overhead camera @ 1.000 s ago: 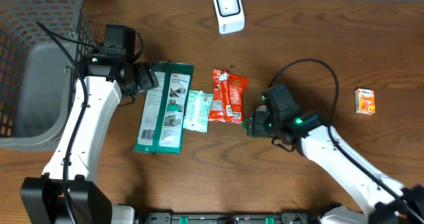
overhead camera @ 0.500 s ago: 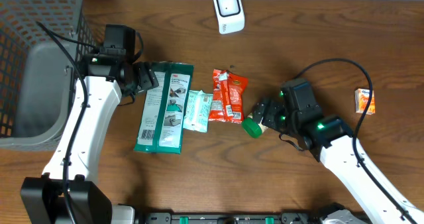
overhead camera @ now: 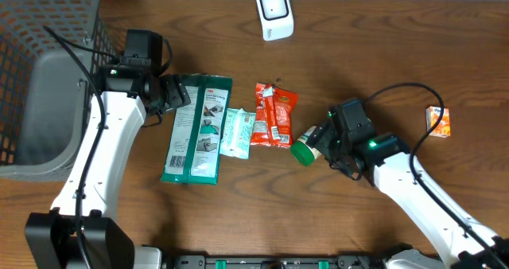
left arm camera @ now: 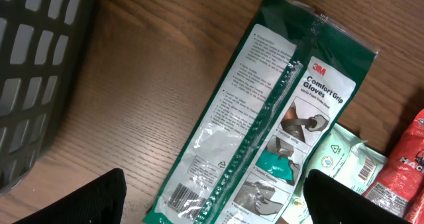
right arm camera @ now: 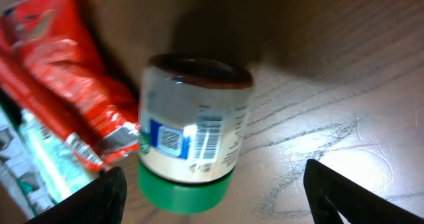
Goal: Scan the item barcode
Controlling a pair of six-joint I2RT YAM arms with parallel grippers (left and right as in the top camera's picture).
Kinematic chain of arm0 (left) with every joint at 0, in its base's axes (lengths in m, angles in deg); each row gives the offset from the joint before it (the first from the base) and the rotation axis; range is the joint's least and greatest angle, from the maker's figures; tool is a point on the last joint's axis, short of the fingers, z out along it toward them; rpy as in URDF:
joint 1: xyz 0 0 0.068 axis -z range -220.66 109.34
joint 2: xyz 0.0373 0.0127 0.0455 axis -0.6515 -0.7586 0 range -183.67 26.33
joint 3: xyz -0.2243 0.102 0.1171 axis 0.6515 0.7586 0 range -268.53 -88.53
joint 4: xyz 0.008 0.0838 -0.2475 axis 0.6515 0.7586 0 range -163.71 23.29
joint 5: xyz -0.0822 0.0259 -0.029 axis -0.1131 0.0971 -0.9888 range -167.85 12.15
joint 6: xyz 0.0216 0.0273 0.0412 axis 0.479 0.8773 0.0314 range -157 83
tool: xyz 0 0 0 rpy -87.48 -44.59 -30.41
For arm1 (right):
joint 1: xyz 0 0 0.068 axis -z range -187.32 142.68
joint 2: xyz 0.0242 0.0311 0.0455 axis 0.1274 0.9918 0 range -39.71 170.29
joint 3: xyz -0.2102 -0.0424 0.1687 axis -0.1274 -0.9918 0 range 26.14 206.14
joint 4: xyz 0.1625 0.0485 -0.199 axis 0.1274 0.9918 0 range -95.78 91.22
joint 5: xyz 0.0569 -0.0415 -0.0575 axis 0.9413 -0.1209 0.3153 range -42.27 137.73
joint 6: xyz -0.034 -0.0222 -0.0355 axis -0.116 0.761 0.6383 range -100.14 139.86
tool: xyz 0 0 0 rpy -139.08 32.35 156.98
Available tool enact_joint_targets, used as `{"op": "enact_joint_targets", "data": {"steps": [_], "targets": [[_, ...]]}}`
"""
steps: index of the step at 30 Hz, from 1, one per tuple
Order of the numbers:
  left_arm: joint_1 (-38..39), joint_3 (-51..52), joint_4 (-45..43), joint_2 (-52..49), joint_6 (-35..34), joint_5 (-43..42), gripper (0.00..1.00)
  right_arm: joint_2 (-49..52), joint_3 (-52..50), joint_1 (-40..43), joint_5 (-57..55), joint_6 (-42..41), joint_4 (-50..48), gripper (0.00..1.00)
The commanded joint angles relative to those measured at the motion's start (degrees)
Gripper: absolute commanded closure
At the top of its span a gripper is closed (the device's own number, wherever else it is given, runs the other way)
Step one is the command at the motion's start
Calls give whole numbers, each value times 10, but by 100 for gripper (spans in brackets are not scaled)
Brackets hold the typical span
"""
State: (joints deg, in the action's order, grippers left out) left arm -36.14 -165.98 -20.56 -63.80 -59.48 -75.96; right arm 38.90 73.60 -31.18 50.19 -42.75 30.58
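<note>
The right gripper [overhead camera: 320,138] has its dark fingers [right arm camera: 105,199] spread wide, and only their tips show at the lower corners of the wrist view. Between them, untouched, lies the small round jar with a glossy green lid [right arm camera: 192,141] on its side. Its white paper label carries a barcode [right arm camera: 209,142] facing up, though the print is blurred. The jar's far end looks dark, and what fills it cannot be made out.

The left gripper [overhead camera: 176,92] is also spread, hanging empty over the top of the long, shiny green plastic glove packet [left arm camera: 265,138]. Its lower end is cut off by the frame.

A crinkled red foil snack packet [overhead camera: 273,115] lies just beside the jar's lid, and a pale mint wipes packet [overhead camera: 237,132] sits between the red and green packets. Further out on the brown wood-grain table [overhead camera: 358,54] are a white rounded scanner [overhead camera: 274,13], a small orange carton [overhead camera: 437,121] and a grey mesh basket [overhead camera: 48,30].
</note>
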Motion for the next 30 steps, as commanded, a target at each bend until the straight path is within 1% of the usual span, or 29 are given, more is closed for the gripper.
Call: {"op": "enact_joint_targets", "data": {"steps": [1,6,8,9,10,14,15,16,17,19,20,21,22,23,24,25,26,27,28,29,30], "targets": [[-2,-10,2,2,3,7,14,16,-8,-10,-13,-34,-4,19],[-2,-10,2,2,3,7,14,26,-8,-30,-19,-31,-12,19],[-2,-10,2,2,3,7,14,26,-8,-32,-22,-1,-13,20],[-2,-10,2,2,3,7,14,26,-7,-32,-23,56,-15,17],[-2,-10,2,2,3,7,14,26,-7,-31,-26,82,-15,17],[-2,-10,2,2,3,7,14,13,6,-19,-28,91,-15,21],[-2,-10,2,2,3,7,14,7,14,-15,-28,97,-15,23],[-2,-10,2,2,3,7,14,1,22,-11,-28,122,-17,27],[-2,-10,2,2,3,7,14,-4,31,-7,-28,168,-20,30],[-2,-10,2,2,3,7,14,-12,47,0,-23,278,-21,32],[-2,-10,2,2,3,7,14,-13,52,2,-17,321,-21,29],[-2,-10,2,2,3,7,14,-13,57,5,-7,380,-23,28],[-2,-10,2,2,3,7,14,-12,59,7,1,419,-24,28],[-2,-10,2,2,3,7,14,-12,59,10,3,442,-23,27],[-2,-10,2,2,3,7,14,-12,59,13,3,466,-23,22],[-2,-10,2,2,3,7,14,-12,59,14,2,494,-23,21],[-2,-10,2,2,3,7,14,-11,59,14,1,513,-23,24],[-2,-10,2,2,3,7,14,-7,59,14,-11,567,-28,43],[-2,-10,2,2,3,7,14,-5,59,14,-13,589,-32,61],[-2,-10,2,2,3,7,14,-2,59,14,-13,599,-35,79],[-2,-10,2,2,3,7,14,4,59,14,-7,582,-42,95]]}}
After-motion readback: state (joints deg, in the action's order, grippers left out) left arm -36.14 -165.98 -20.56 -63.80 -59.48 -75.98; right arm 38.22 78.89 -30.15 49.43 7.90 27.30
